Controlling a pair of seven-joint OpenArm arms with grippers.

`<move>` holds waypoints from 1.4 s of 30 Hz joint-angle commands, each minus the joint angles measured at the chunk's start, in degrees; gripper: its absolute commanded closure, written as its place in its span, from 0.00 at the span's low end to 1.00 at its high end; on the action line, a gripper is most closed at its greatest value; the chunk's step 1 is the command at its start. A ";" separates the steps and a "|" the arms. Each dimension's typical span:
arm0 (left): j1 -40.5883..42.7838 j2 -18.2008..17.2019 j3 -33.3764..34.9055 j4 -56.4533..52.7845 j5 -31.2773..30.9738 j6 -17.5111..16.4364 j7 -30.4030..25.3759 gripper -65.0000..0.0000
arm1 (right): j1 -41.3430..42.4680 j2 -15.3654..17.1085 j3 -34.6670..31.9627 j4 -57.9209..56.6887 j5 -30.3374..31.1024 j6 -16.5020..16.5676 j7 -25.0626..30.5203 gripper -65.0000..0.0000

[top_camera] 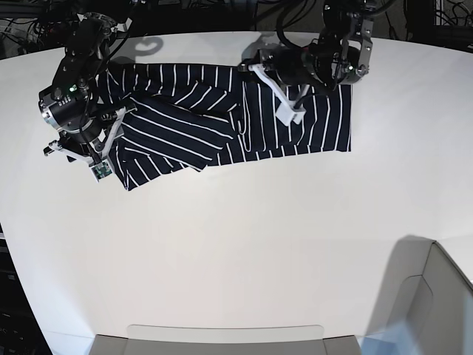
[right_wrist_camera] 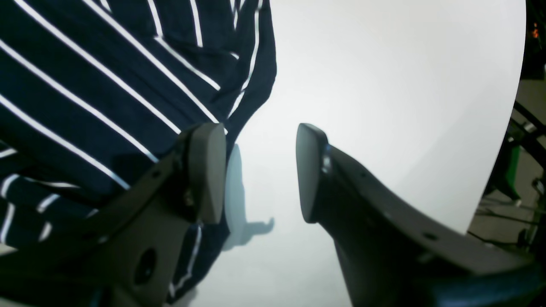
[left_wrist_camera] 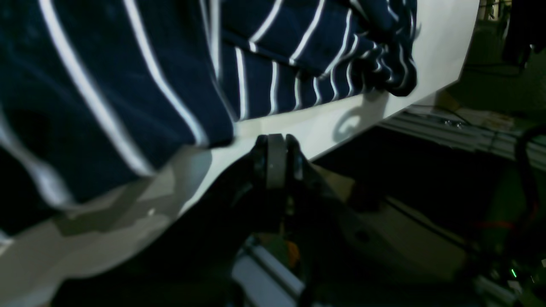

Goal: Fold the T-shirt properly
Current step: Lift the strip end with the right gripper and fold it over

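Observation:
The T-shirt [top_camera: 222, 118], dark navy with thin white stripes, lies spread across the far part of the white table [top_camera: 236, 244], with one side folded over near the left. My right gripper [right_wrist_camera: 260, 170] is open at the shirt's left edge [right_wrist_camera: 106, 85]: one finger [right_wrist_camera: 209, 170] is over the fabric, the other over bare table. It also shows in the base view [top_camera: 100, 164]. My left gripper [left_wrist_camera: 276, 143] is shut, with no fabric visible between its fingers, just beside the shirt's edge [left_wrist_camera: 273, 89]. In the base view it [top_camera: 290, 115] hangs over the shirt's right half.
A grey bin [top_camera: 436, 303] stands at the front right corner and a grey tray edge [top_camera: 222, 340] runs along the front. The table's far edge [left_wrist_camera: 426, 85] is close behind the left gripper, with frame rails and cables [left_wrist_camera: 469, 132] beyond it.

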 commanded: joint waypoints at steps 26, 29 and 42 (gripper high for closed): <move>-0.37 -0.38 -0.22 1.16 -1.71 1.33 -0.02 1.00 | 1.31 7.68 20.07 -31.02 34.15 0.65 -4.34 0.45; -0.37 -0.38 -0.22 1.16 -1.71 1.33 -0.02 1.00 | 1.22 6.80 18.22 -33.13 34.15 0.65 -4.34 0.45; -0.37 -0.38 -0.22 1.16 -1.88 1.41 -0.02 1.00 | 2.45 2.67 4.68 -38.67 33.80 0.65 -4.34 0.45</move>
